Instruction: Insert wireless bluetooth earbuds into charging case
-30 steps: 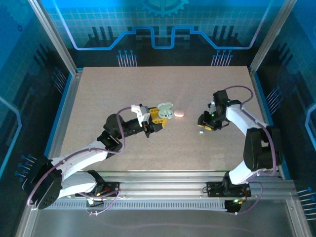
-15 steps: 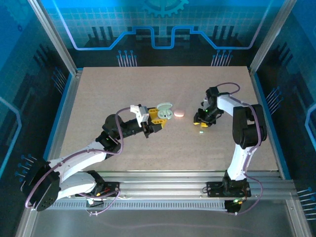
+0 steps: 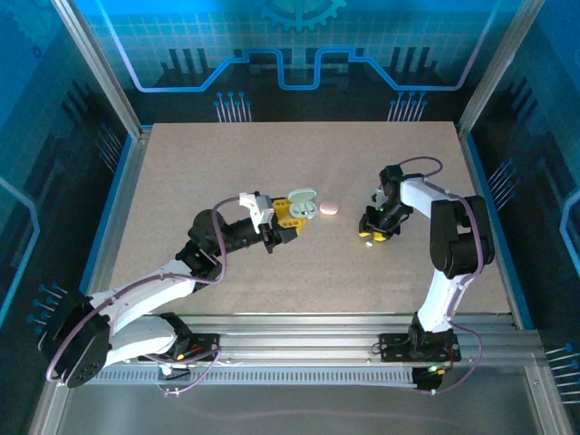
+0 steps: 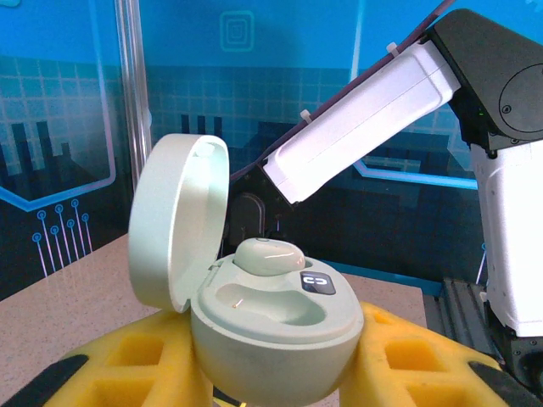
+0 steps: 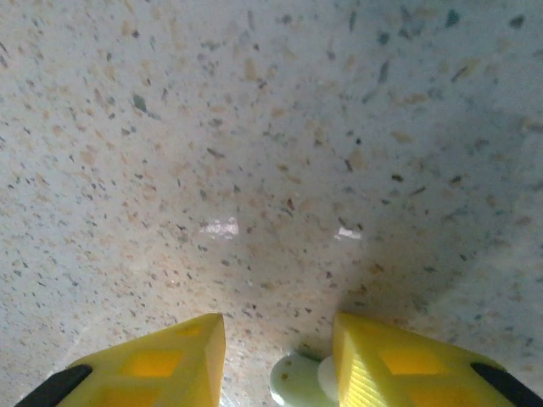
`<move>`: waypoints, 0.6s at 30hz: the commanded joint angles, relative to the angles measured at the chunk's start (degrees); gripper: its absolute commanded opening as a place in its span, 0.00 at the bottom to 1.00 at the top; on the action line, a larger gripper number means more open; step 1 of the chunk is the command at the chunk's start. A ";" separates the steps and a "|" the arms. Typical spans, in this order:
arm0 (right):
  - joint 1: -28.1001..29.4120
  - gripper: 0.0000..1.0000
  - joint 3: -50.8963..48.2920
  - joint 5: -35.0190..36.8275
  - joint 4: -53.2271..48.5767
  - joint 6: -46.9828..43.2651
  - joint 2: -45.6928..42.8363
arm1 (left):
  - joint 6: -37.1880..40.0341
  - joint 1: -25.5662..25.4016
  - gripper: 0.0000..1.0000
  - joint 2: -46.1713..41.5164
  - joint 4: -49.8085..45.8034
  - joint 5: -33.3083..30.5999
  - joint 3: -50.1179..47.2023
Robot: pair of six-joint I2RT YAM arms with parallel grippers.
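Note:
My left gripper (image 3: 288, 214) is shut on the pale green charging case (image 3: 300, 205), held above the table with its lid (image 4: 174, 220) open. One pale earbud (image 4: 268, 256) sits in the case's far socket, and the near socket (image 4: 271, 307) is empty. My right gripper (image 3: 372, 236) points down at the table right of centre, open. A second pale green earbud (image 5: 297, 381) lies on the table between its yellow fingers (image 5: 161, 365), touching the right one, with a gap to the left one.
A pink oval case (image 3: 329, 209) lies on the table between the two grippers. The right arm (image 4: 356, 144) passes behind the held case in the left wrist view. Blue walls and metal posts (image 3: 100, 72) ring the speckled table (image 3: 272, 154).
My right gripper has come down over the loose earbud on the table. The left gripper and the case have stayed still.

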 commanded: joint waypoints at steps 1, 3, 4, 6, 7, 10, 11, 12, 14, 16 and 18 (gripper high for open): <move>0.96 0.40 -1.23 0.85 -2.70 -0.38 -1.93 | 0.99 -0.32 0.33 -0.98 0.96 -0.28 -0.24; 1.16 0.40 -1.82 1.52 -3.17 -0.08 -2.33 | 0.94 -0.32 0.33 -1.05 1.05 -0.30 -0.33; 1.10 0.40 -2.34 1.40 -3.07 0.21 -2.61 | 0.97 -0.29 0.33 -1.08 1.07 -0.28 -0.32; 1.10 0.40 -2.92 1.21 -3.11 0.54 -2.85 | 1.03 -0.32 0.33 -1.26 1.07 -0.36 -0.41; 1.20 0.40 -3.03 0.77 -3.14 0.43 -2.93 | 1.06 -0.32 0.33 -1.27 1.07 -0.45 -0.50; 1.67 0.40 -3.39 0.27 -3.16 0.44 -3.51 | 1.08 -0.32 0.33 -1.36 1.03 -0.46 -0.50; 1.81 0.40 -3.38 0.17 -3.25 0.51 -3.68 | 1.10 -0.27 0.33 -1.34 1.10 -0.45 -0.51; 2.02 0.40 -3.34 0.08 -3.45 0.49 -3.79 | 1.08 -0.29 0.33 -1.36 1.01 -0.50 -0.50; 2.45 0.40 -2.91 1.26 -3.81 0.50 -4.13 | 1.08 -0.31 0.33 -1.42 0.97 -0.46 -0.50; 2.97 0.40 -1.87 3.92 -4.73 0.40 -4.06 | 1.15 -0.29 0.33 -1.45 1.01 -0.54 -0.58; 3.43 0.40 -0.77 6.64 -5.60 0.21 -3.67 | 1.07 -0.31 0.33 -1.37 0.96 -0.50 -0.50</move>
